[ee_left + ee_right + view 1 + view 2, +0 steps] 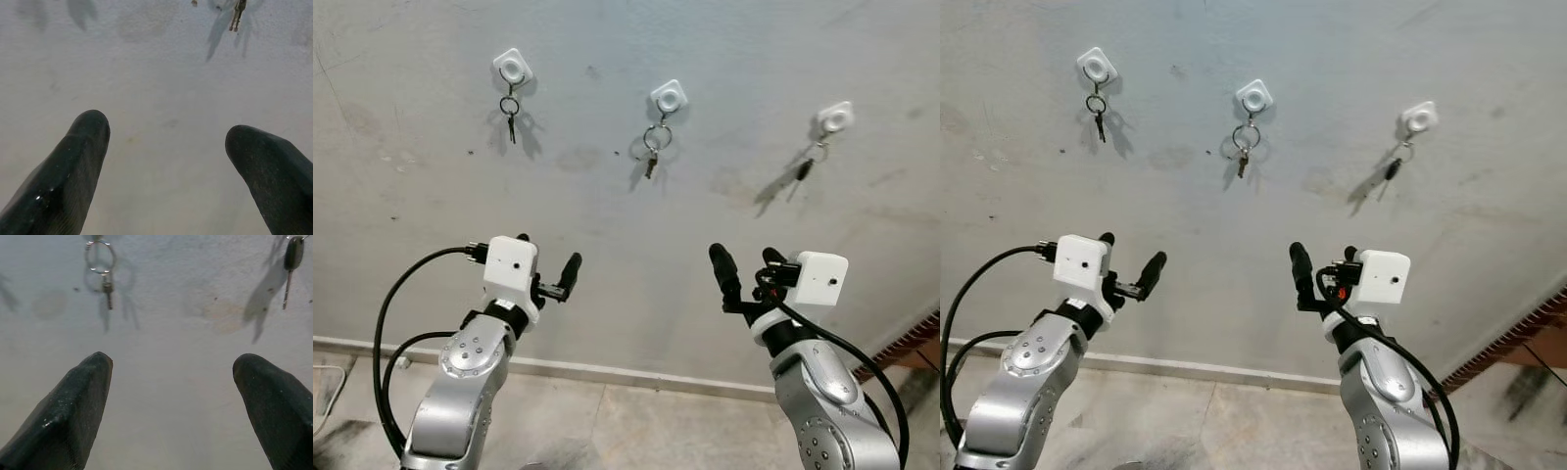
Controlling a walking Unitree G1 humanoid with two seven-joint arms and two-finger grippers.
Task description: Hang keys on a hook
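Left eye view: grey wall fills most of the frame, three white hooks in a row across the top. Left hook upper left, with left keys hanging on a ring below it. Middle hook top centre, middle keys on a larger ring under it. Right hook upper right, right key with a dark head hanging tilted below it, long shadow on the wall to its lower left. All three key sets are on their hooks, none in a hand.

Left hand sits lower left of centre, raised toward the wall, fingers spread wide, nothing between them. Left wrist view shows both black fingers well apart with bare wall in the gap, and a key tip at the top right edge.

Right hand sits lower right of centre, also raised, fingers wide apart and empty. Right wrist view shows its fingers spread, middle keys in the upper left, right key in the upper right corner, both well above the fingertips.

Both hands are well below the hooks, apart from the wall. Floor with a pale baseboard runs along the bottom of the frame.
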